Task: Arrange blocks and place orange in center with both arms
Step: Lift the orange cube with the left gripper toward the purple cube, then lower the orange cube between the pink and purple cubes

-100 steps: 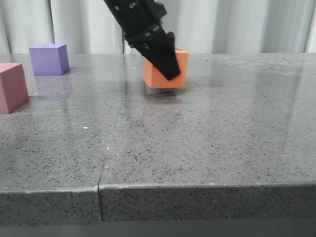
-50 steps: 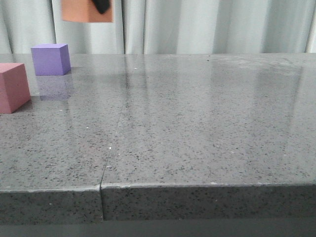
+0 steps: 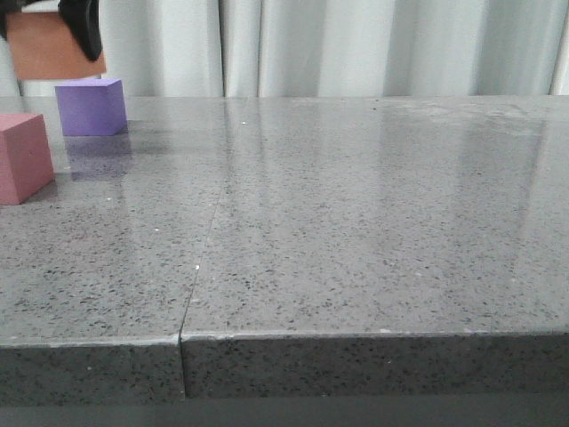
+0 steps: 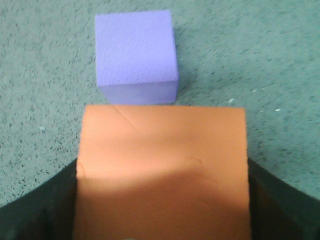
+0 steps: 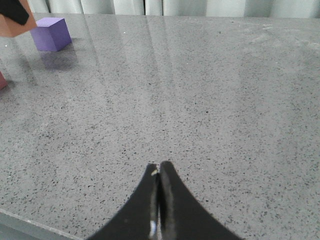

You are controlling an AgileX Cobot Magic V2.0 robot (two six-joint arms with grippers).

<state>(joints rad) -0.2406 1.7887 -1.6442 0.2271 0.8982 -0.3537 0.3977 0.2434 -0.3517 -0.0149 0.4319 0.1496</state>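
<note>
Above the speckled stone table [image 3: 356, 222], left gripper [image 3: 53, 22] clamps matte orange cube [image 4: 162, 170].

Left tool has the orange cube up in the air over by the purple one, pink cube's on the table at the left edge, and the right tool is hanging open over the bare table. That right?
Not quite: the right tool is shut, its fingers pressed together, as the right wrist view shows. The rest holds: the left tool holds the orange cube in the air near the purple cube, and the pink cube sits on the table at the left edge.
</note>
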